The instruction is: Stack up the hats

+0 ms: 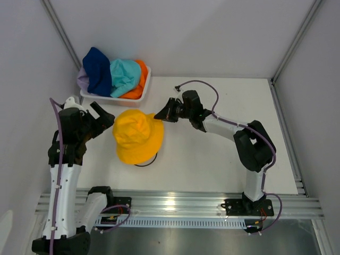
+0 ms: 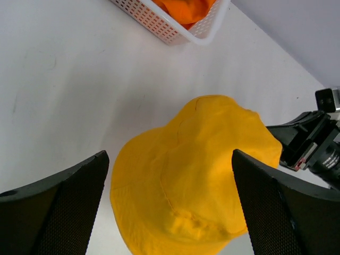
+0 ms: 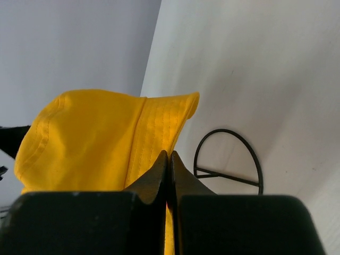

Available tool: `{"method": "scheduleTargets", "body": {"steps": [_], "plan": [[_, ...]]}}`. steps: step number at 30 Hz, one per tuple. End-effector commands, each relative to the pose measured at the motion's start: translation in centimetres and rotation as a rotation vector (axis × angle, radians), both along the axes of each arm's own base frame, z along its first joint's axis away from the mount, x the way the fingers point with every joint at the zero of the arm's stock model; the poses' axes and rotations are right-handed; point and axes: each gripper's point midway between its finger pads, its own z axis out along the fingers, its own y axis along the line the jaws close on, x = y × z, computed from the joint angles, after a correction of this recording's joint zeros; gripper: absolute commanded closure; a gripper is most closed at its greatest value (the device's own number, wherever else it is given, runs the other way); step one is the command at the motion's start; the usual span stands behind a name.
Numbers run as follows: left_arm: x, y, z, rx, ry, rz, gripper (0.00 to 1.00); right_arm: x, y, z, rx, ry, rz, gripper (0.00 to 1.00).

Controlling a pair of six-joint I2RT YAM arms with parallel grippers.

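The yellow hat [image 1: 138, 137] sits draped over the black wire stand [image 1: 150, 161] on the left part of the table. My right gripper [image 1: 158, 116] is shut on the hat's brim at its far right edge; in the right wrist view [image 3: 169, 154] the yellow fabric [image 3: 106, 143] runs between the closed jaws. My left gripper [image 1: 104, 117] is open and empty, just left of the hat; in the left wrist view [image 2: 170, 155] the hat [image 2: 202, 170] lies between and beyond its fingers. The navy [image 1: 98, 69], teal [image 1: 123, 74], orange [image 1: 139, 85] and lavender [image 1: 82, 79] hats lie in the basket. No red hat shows.
The white mesh basket [image 1: 114, 100] stands at the back left by the wall; it also shows in the left wrist view [image 2: 180, 33]. The stand's ring base [image 3: 223, 176] rests on the table under the hat. Walls close the left, back and right sides.
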Motion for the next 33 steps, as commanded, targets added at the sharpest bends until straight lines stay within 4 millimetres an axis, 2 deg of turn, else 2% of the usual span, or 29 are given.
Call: {"method": "scheduleTargets", "body": {"steps": [1, 3, 6, 7, 8, 9, 10, 11, 13, 14, 16, 19, 21, 22, 23, 24, 25, 26, 29, 30, 31, 33], "plan": [[1.9, -1.3, -0.4, -0.163, -0.088, -0.014, 0.01, 0.5, 0.5, 2.5, 0.054, -0.117, 0.096, 1.0], [1.6, -0.9, -1.2, -0.164, -0.078, 0.01, 0.01, 0.2, 0.3, 2.8, 0.055, -0.142, 0.113, 1.0], [0.3, -0.1, -5.1, -0.195, 0.029, 0.101, 0.0, -0.5, -0.1, 2.6, 0.032, -0.199, 0.136, 1.0], [-0.2, -0.2, -5.6, -0.213, 0.038, 0.114, 0.0, -0.8, -0.4, 3.6, 0.049, -0.237, 0.141, 1.0], [-0.6, -0.3, -7.0, -0.246, 0.058, 0.131, 0.0, -1.5, -0.8, 2.7, 0.04, -0.231, 0.15, 1.0], [-1.3, -0.4, -7.7, -0.262, 0.043, 0.137, 0.01, -1.7, -0.9, 3.2, 0.066, -0.265, 0.153, 1.0], [-1.2, -0.7, -7.3, -0.285, 0.006, 0.128, 0.0, -2.4, -1.1, 3.6, 0.086, -0.282, 0.173, 1.0], [-1.5, -0.6, -8.4, -0.291, 0.013, 0.131, 0.01, -3.2, -1.5, 2.4, 0.086, -0.252, 0.179, 1.0], [-1.6, -0.3, -7.3, -0.268, -0.043, 0.123, 0.01, -3.9, -1.6, 2.4, 0.116, -0.262, 0.201, 1.0], [-1.5, -0.1, -6.2, -0.25, -0.07, 0.119, 0.01, -4.4, -1.6, 2.0, 0.121, -0.251, 0.211, 0.98], [-1.5, 0.2, -5.6, -0.202, -0.075, 0.102, 0.0, -4.9, -1.5, 1.9, 0.126, -0.258, 0.232, 0.92], [-1.0, 0.3, -1.8, -0.131, -0.134, 0.05, 0.0, -5.2, -1.2, 1.2, 0.101, -0.279, 0.228, 0.85], [-0.7, -0.8, -0.1, -0.111, -0.182, -0.043, 0.0, -4.9, -1.0, 0.9, 0.09, -0.287, 0.206, 0.85], [-0.8, -1.3, 1.8, -0.064, -0.237, -0.108, 0.01, -4.6, -0.9, 0.8, 0.087, -0.29, 0.191, 0.84], [-1.1, -2.5, 2.9, -0.059, -0.275, -0.195, 0.0, -4.4, -0.9, 0.7, 0.09, -0.285, 0.186, 0.78], [-1.4, -3.0, 4.5, -0.005, -0.331, -0.255, 0.01, -4.1, -0.7, 0.7, 0.099, -0.257, 0.187, 0.73], [-1.6, -3.4, 5.1, 0.014, -0.353, -0.292, 0.01, -3.9, -0.8, 0.8, 0.105, -0.229, 0.184, 0.65], [-2.2, -4.0, 5.4, 0.021, -0.359, -0.338, 0.01, -3.5, -1.3, 1.3, 0.121, -0.209, 0.174, 0.49], [-3.1, -4.7, 7.0, 0.085, -0.402, -0.416, 0.0, -3.3, -2.7, 3.2, 0.154, -0.144, 0.133, 0.19], [-3.3, -5.3, 7.0, 0.08, -0.405, -0.453, 0.01, -3.0, -3.6, 3.2, 0.128, -0.116, 0.095, 0.04], [-3.5, -5.5, 7.3, 0.084, -0.416, -0.47, 0.01, -3.4, -4.4, 4.9, 0.123, -0.13, 0.066, 0.01], [-3.2, -5.7, 7.5, 0.082, -0.44, -0.482, 0.01, -3.8, -5.6, 4.8, 0.052, -0.121, 0.002, 0.01]]}}
